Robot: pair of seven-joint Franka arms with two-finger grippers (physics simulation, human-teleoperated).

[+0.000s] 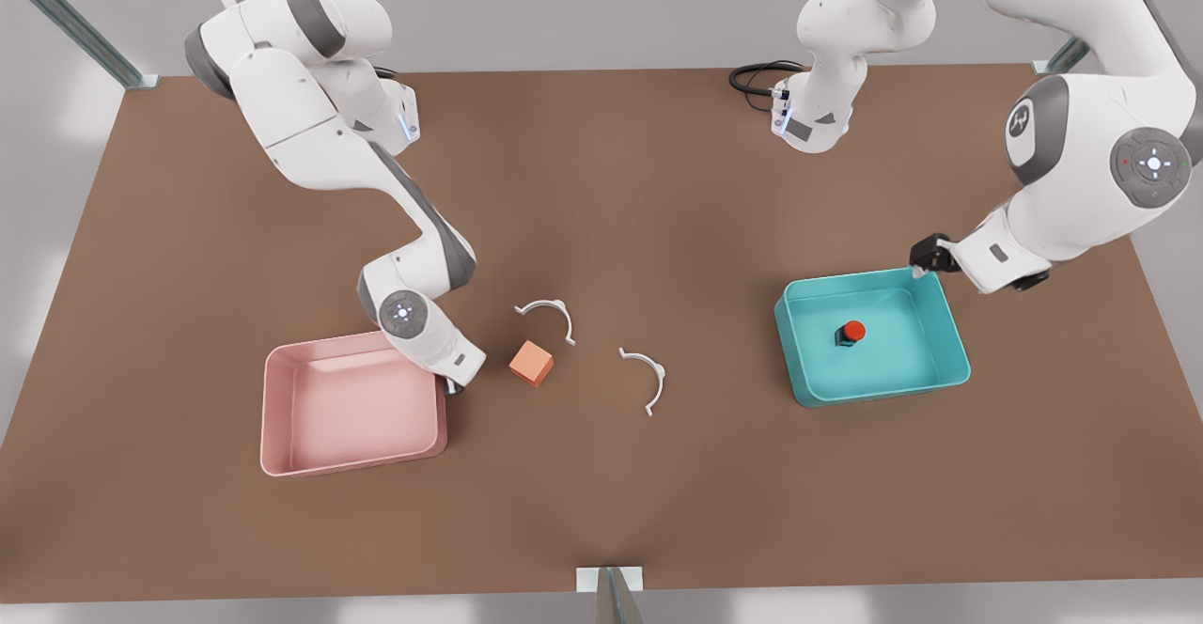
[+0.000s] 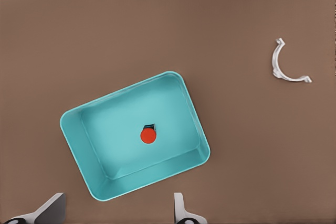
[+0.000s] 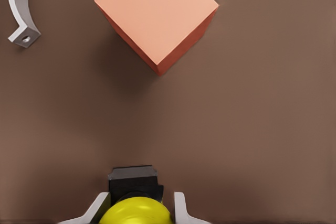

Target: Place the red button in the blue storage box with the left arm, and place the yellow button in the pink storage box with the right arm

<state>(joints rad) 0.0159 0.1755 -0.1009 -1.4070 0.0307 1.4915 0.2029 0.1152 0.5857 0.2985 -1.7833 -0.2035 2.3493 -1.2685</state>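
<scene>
Beside the pink box, at its corner nearest the salmon cube, the right gripper sits low over the table. In the right wrist view its fingers flank the yellow button, whose dark base juts out ahead of the cap. They look to be clamped on it, though actual contact is hard to confirm. Whether the button is off the table yet cannot be told.

The red button already lies near the middle of the blue box, so the left arm's half looks done. The left gripper hangs above that box's far rim, its fingers spread wide apart and empty.

The step in hand, as I judge it, is carrying the yellow button into the pink box. To do it well, raise the button high enough to clear the thick rim, move it sideways away from the cube, and let go only once it is over the box floor, not the edge.

From the front view the yellow button is hidden under the right arm's wrist, while the right wrist view shows it plainly. That wrist view gives no sight of the pink box, so the front view alone tells which way to travel. One of the two white clips lies just beyond the cube, out of the path.
</scene>
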